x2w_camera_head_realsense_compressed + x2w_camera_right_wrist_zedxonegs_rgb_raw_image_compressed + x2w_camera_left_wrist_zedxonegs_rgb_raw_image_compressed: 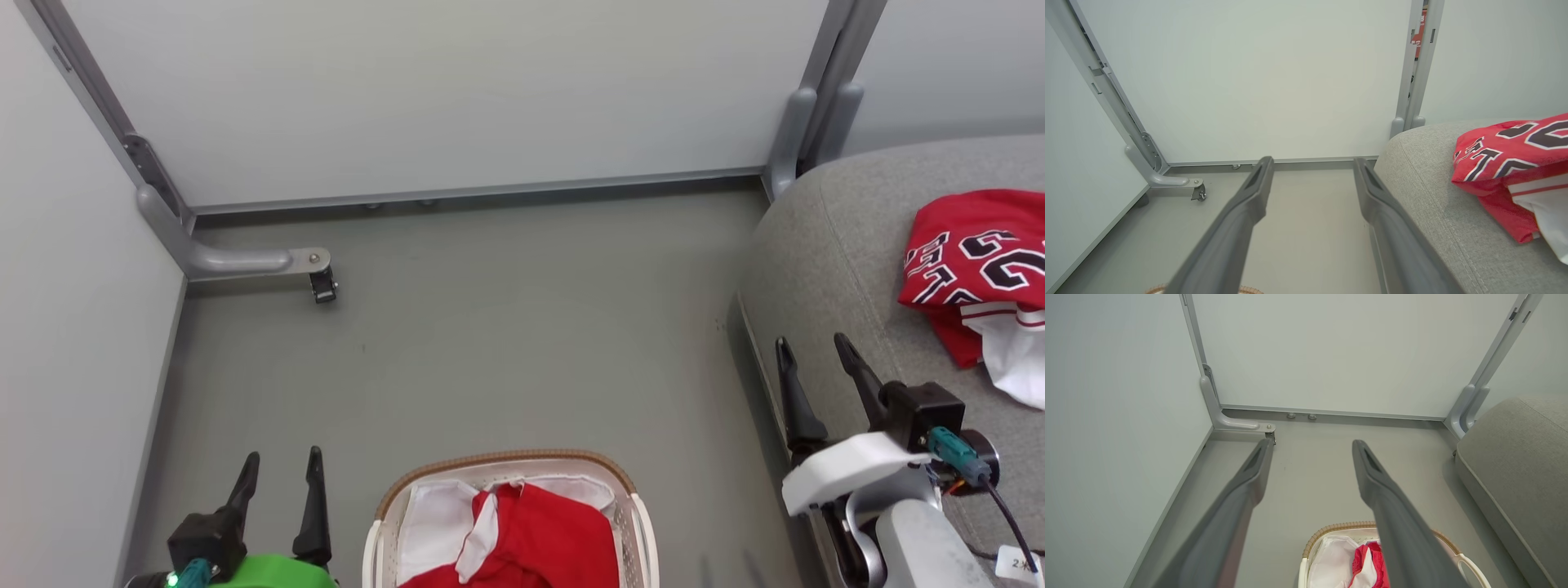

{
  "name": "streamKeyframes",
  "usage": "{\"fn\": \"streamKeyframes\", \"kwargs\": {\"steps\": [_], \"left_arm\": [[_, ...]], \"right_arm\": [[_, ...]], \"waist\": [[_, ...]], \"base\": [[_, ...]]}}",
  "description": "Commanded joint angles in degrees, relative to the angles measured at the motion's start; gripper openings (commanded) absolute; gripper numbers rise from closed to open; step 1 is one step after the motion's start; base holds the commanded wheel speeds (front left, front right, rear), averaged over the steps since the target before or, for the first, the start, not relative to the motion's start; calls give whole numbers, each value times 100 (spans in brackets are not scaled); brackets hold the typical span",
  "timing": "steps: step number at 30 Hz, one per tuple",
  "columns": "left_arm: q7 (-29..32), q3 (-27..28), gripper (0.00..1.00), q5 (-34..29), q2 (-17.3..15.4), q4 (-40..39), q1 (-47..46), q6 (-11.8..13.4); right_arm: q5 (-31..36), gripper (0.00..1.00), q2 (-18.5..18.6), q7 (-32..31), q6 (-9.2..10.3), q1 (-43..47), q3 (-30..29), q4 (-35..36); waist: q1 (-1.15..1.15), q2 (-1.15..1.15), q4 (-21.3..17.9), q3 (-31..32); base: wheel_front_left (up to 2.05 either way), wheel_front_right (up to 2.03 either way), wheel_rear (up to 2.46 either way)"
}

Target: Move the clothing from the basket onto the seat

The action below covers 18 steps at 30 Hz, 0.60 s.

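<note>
The basket (506,467) stands on the grey floor (506,327) at the bottom middle of the head view. Its white cloth liner (433,514) shows on the left side. A red jersey (563,539) with a white strip of trim lies crumpled inside, filling the middle and right of the basket.

The seat (824,245) stands to the right of the basket, with a strip of bare floor between them. A lettered jersey (971,261) lies bunched on the seat towards the right edge of the view, red with black-and-white characters. A fold of white lining hangs out beneath it.

The left gripper (283,454) hangs low, just left of the basket. Its two fingers are spread apart and hold nothing. The right gripper (812,341) hovers over the seat's rounded edge nearest the basket, short of the lettered jersey. It too is open and empty. A teal plug and a black cable (992,490) run from its wrist.

Pale partition panels (457,90) close off the space behind and to the left, and another stands behind the seat. A grey metal foot with a small caster (322,286) juts out from the far left corner, well apart from the basket. A second upright bracket (790,139) stands just beside the seat's far corner. The floor between basket and seat lies bare, so the seat's raised edge alone stands in the path between them.
</note>
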<state>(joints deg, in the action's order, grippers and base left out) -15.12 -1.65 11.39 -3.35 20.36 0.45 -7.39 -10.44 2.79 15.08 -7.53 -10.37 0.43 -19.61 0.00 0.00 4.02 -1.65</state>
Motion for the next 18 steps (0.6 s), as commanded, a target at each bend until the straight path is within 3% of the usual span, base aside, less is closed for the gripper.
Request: {"fn": "streamKeyframes", "kwargs": {"steps": [1,9,18], "left_arm": [[-3,-69,100,90,-7,34,-169,-13],[-3,-604,100,376,-73,354,-721,-13],[-3,-1484,100,795,-387,886,-1544,-13]], "right_arm": [[32,100,25,13,8,-144,27,72],[119,100,26,13,8,-695,261,450],[155,100,22,13,8,-1336,527,910]], "waist": [[0,0,-77,-221],[0,0,-378,-1228],[0,0,-762,-2389]], "base": [[0,0,0],[0,0,0],[0,0,0]]}}
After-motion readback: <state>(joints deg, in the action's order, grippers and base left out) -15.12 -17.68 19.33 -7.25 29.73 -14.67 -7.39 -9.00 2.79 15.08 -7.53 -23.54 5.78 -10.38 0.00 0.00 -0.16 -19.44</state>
